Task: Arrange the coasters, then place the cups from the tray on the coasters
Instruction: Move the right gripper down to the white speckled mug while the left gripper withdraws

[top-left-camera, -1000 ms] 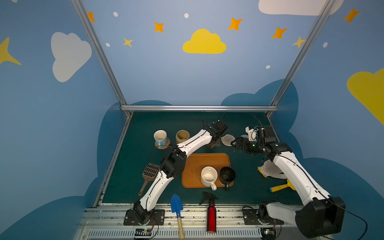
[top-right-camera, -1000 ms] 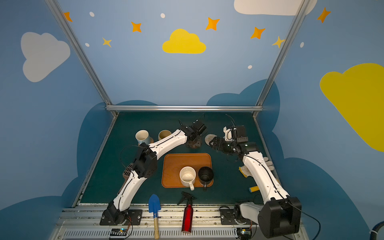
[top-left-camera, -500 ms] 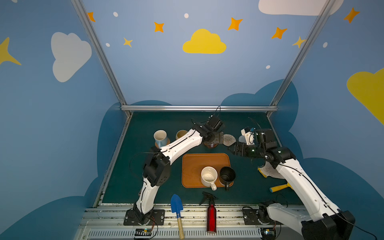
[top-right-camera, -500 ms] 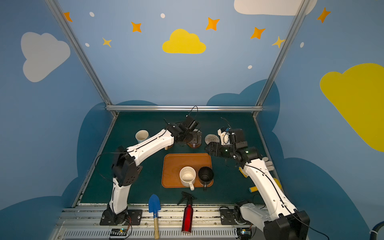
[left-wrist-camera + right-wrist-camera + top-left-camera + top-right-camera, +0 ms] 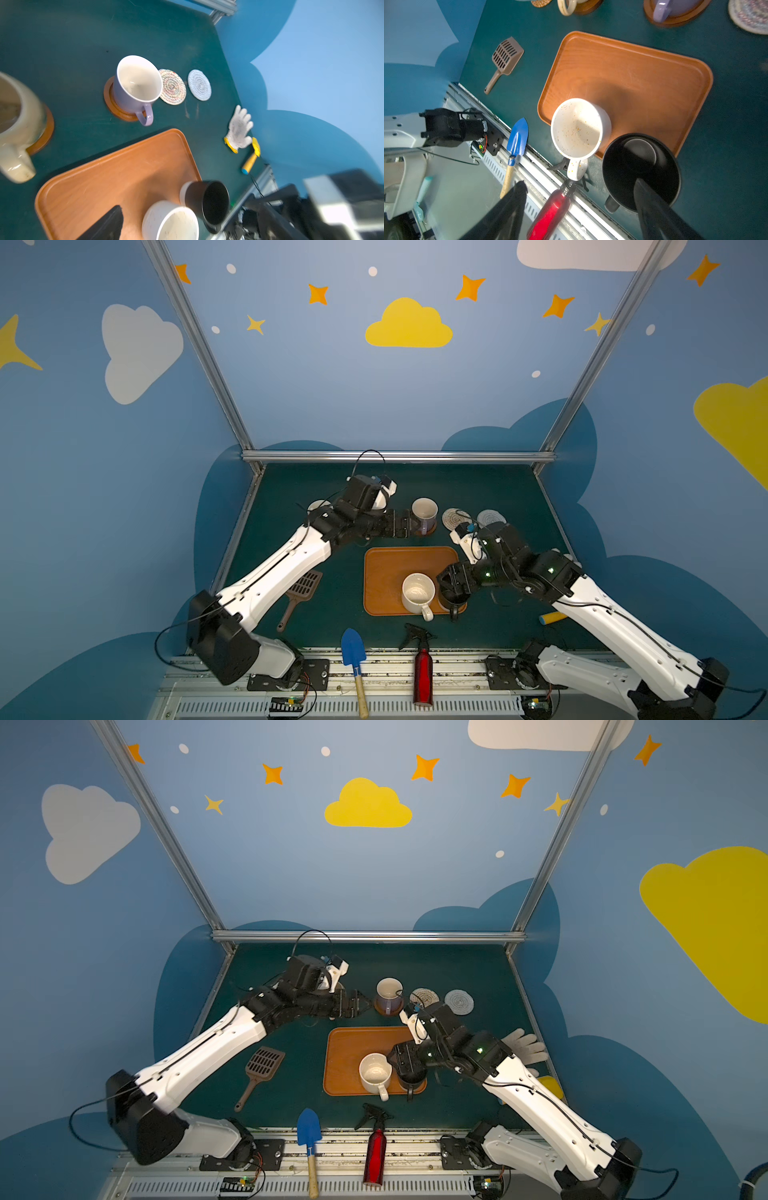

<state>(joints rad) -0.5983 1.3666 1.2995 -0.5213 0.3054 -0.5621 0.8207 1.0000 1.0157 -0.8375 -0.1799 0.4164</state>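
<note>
The left gripper [image 5: 362, 1005] hangs wide open just left of the lavender mug [image 5: 389, 994]. That mug stands upright on a dark brown coaster [image 5: 388, 1009] at the far middle of the table [image 5: 415, 965]. To its right lie the beige rope coaster [image 5: 424, 996] and the pale grey rope coaster [image 5: 459, 1002], both bare. In the left wrist view the tan-yellow mug [image 5: 18, 124] sits on a second dark brown coaster [image 5: 46, 133], left of the lavender one. The tray [image 5: 386, 568] lies nearer, around the middle, with the cream speckled mug [image 5: 417, 593] and the black mug [image 5: 641, 166] at its near right corner. The right gripper [image 5: 452, 591] is over the black mug with its jaws spread wide. One finger [image 5: 654, 207] is still above the mug while the other stands well off, so it grips nothing.
</note>
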